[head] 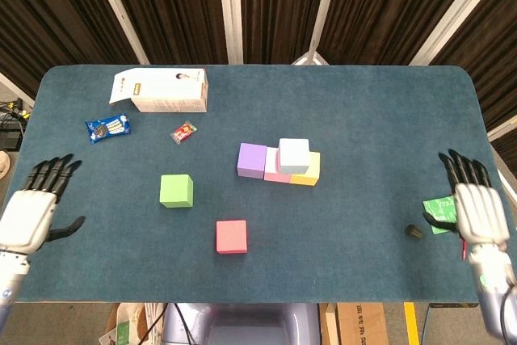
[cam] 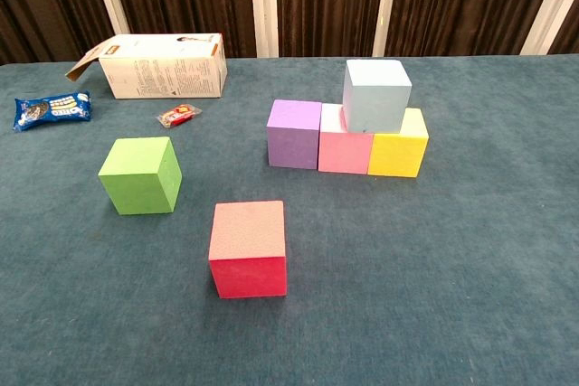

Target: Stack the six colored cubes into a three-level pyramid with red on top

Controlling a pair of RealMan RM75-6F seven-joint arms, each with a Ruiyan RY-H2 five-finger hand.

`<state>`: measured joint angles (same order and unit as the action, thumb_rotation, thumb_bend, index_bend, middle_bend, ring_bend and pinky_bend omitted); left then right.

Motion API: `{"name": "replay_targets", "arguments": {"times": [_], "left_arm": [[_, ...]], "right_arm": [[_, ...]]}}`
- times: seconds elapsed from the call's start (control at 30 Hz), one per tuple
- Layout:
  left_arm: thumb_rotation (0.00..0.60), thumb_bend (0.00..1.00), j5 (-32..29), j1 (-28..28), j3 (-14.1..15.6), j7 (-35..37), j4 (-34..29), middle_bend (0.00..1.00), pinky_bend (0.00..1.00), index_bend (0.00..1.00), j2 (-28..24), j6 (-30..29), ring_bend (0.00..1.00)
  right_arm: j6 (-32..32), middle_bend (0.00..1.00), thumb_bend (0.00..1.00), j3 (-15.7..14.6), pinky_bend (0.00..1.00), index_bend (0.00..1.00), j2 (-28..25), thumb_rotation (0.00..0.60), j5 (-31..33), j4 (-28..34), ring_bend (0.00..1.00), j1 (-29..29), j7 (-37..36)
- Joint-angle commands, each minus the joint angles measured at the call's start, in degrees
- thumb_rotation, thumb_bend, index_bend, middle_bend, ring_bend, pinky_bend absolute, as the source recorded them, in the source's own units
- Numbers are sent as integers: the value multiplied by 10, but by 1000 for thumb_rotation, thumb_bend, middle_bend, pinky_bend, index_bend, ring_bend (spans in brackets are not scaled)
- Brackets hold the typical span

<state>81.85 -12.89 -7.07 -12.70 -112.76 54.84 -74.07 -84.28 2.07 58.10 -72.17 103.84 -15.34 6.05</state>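
Dark slatted panels back a blue-green carpeted worktop (head: pixel 380 119), at whose 2 near corners the hands are moving. The fingers (head: pixel 50 171) of the left hand (head: pixel 28 214) are spread and nothing is held; the fingers (head: pixel 460 167) of the right hand (head: pixel 478 214) are likewise spread and empty, beside a green packet (head: pixel 440 214) at the right edge. Neither hand is seen in the chest view.

A bottom row of 3 is laid: a purple foam cube (cam: pixel 294 133), a pink foam cube (cam: pixel 346 146) and a yellow foam cube (cam: pixel 399 148), touching side to side. One pale blue foam cube (cam: pixel 375 95) sits on the second level, bridging pink and yellow, square and upright.

The second level is judged half done. The green foam cube (cam: pixel 140 174), standing alone left of the row, is wanted next, over the purple-pink seam and flush against the blue one; the left hand is nearer. The red foam cube (cam: pixel 248 248), loose in front, goes last on top.

All cubes look matte, lightly textured and soft-edged, so a firm grip across opposite faces is called for.
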Motion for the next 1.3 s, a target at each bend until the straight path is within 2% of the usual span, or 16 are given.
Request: {"name": "replay_targets", "arguments": {"times": [0.03, 0.1, 0.2, 0.33, 0.5, 0.67, 1.03, 1.3], "left_arm": [[600, 288, -108, -71, -19, -88, -81, 0, 0, 0, -44, 105, 0], [600, 288, -167, -103, -22, -140, -99, 0, 0, 0, -43, 136, 0], [600, 287, -235, -141, -23, -203, -110, 0, 0, 0, -29, 150, 0], [600, 284, -312, -183, -28, -265, -118, 4, 0, 1, 6, 133, 0], [600, 281, -410, -230, -36, -308, -111, 28, 0, 9, 56, 105, 0], [600, 281, -476, -270, -31, -336, -89, 43, 0, 22, 100, 95, 0], [600, 297, -498, -316, -26, -343, 0, 114, 0, 85, 206, 57, 0], [600, 308, -514, -336, -20, -369, 32, 134, 0, 98, 253, 27, 0]], "right_arm": [[-60, 0, 168, -44, 0, 0, 57, 600, -71, -76, 0, 64, -32], [-58, 0, 168, -43, 0, 0, 61, 600, -77, -81, 0, 69, -34], [-55, 0, 167, -40, 0, 0, 59, 600, -81, -77, 0, 74, -34], [-46, 0, 168, -34, 0, 0, 58, 600, -81, -75, 0, 78, -34], [-35, 0, 168, -30, 0, 0, 60, 600, -83, -74, 0, 80, -28], [-22, 0, 169, -25, 0, 0, 61, 600, -79, -71, 0, 82, -22], [-4, 0, 168, -9, 0, 0, 64, 600, -71, -79, 0, 85, -23], [-19, 0, 168, -3, 0, 0, 71, 600, -99, -98, 0, 89, -22]]}}
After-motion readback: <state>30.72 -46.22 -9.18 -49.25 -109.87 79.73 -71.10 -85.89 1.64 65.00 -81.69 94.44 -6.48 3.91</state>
